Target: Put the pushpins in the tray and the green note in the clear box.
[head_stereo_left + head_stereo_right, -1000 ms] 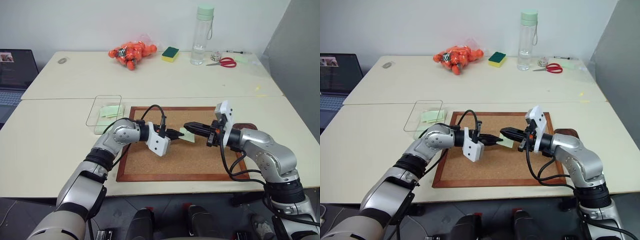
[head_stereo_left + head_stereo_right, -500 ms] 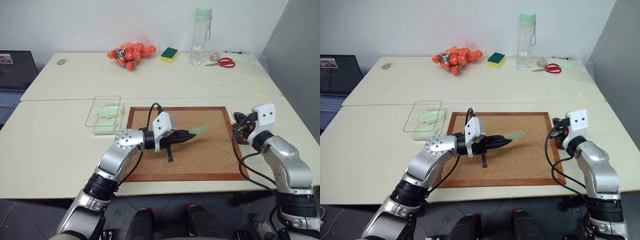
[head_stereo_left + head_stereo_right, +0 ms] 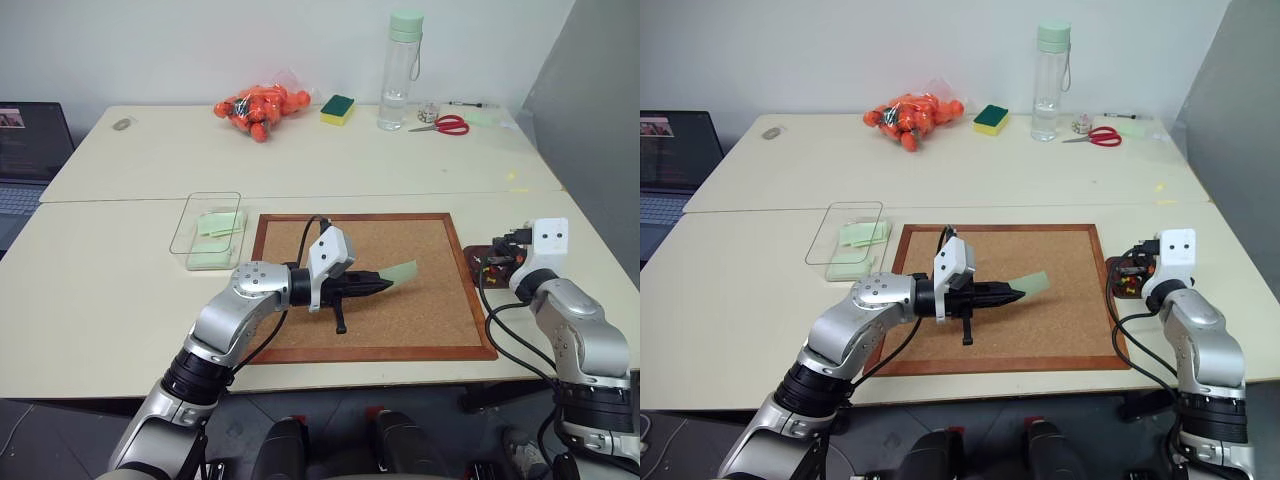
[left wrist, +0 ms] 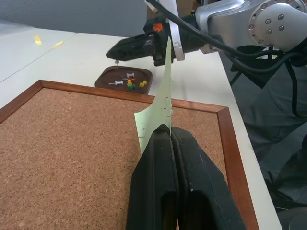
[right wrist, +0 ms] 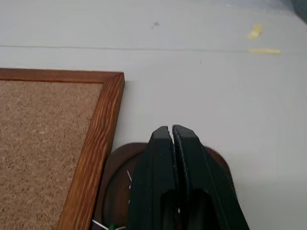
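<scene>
Head views: left gripper (image 3: pixel 385 284) hangs over the middle of the corkboard (image 3: pixel 425 335), fingers pinched together on the green note (image 3: pixel 402 271), which sticks out past the tips toward the robot's right, lifted off the cork. Right gripper (image 3: pixel 497 262) sits over the tray (image 3: pixel 474 257), just off the corkboard's right edge; fingers pressed together, cannot tell if anything is between them. Clear box (image 3: pixel 190 220) lies on the table (image 3: pixel 120 290) just beside the corkboard's left edge, with pale green slips (image 3: pixel 222 222) already inside. Far side of the table: orange bag of items (image 3: pixel 262 106), green-and-yellow sponge (image 3: pixel 339 108), clear water bottle with green cap (image 3: pixel 400 70), red-handled scissors (image 3: pixel 445 125). Laptop (image 3: pixel 28 150) at the far left.

Left wrist view: black fingers (image 4: pixel 156 167) closed tight on the bottom edge of the green note, which stands up on edge above the cork. Beyond the wooden frame, the tray holds pushpins (image 4: pixel 128 83) in white, yellow, red and green. Right gripper hovers just above the tray, fingers together.

Right wrist view: right fingers (image 5: pixel 163 163) pressed together, no gap, directly over the tray, which touches or nearly touches the corkboard frame. A white pin and a bit of green show by the fingers.
</scene>
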You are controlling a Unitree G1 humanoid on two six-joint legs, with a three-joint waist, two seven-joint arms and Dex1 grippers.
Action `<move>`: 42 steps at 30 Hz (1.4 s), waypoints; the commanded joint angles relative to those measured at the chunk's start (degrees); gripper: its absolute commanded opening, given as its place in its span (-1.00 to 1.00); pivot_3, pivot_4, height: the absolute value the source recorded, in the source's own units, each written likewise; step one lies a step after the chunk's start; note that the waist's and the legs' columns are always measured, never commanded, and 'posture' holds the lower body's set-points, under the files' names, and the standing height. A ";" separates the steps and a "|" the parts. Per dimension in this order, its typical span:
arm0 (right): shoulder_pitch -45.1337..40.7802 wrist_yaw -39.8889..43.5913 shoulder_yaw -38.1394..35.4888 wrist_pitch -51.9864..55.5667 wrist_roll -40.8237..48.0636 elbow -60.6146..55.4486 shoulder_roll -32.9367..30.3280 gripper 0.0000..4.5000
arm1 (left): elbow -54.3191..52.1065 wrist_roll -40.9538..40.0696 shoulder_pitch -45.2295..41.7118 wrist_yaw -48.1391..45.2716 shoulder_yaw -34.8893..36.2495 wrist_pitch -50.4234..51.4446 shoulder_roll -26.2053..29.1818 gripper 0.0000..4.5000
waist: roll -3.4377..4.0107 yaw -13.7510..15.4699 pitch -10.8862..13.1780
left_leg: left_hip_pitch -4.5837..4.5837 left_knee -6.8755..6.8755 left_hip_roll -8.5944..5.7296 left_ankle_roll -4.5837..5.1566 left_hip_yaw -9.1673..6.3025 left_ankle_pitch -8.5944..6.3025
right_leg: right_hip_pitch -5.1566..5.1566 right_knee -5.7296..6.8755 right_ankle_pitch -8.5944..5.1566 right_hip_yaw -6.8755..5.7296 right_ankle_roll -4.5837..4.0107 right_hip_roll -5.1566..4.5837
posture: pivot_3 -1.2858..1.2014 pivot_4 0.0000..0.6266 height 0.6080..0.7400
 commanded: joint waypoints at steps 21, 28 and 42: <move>5.32 22.09 2.58 -7.10 7.39 -12.83 -9.21 0.42 | 0.00 1.38 -1.16 2.83 3.81 -0.42 -1.00 -1.00 | 0.01 -0.06 0.01 | 0.00 -0.01 -0.01 0.00 0.03 0.00 | -0.01 -0.03 0.00 0.03 0.01 0.00 | 0.03 -0.52 1.00; 4.38 29.80 4.65 -0.51 18.27 -21.59 -12.55 0.42 | -0.59 2.35 -0.79 15.40 10.57 1.04 -5.56 -1.00 | -0.02 -0.07 0.02 | 0.00 0.02 0.01 0.00 -0.03 0.00 | 0.02 -0.03 0.00 0.00 0.02 0.03 | 0.03 -0.52 1.00; -2.68 25.31 11.84 1.28 20.18 -22.90 -6.24 0.42 | -8.80 20.56 6.12 58.48 28.09 6.76 -11.81 -1.00 | -0.07 0.47 0.05 | -0.03 0.03 0.06 0.00 -0.25 0.00 | 0.01 -0.05 0.03 0.03 0.06 -0.09 | 0.03 -0.52 1.00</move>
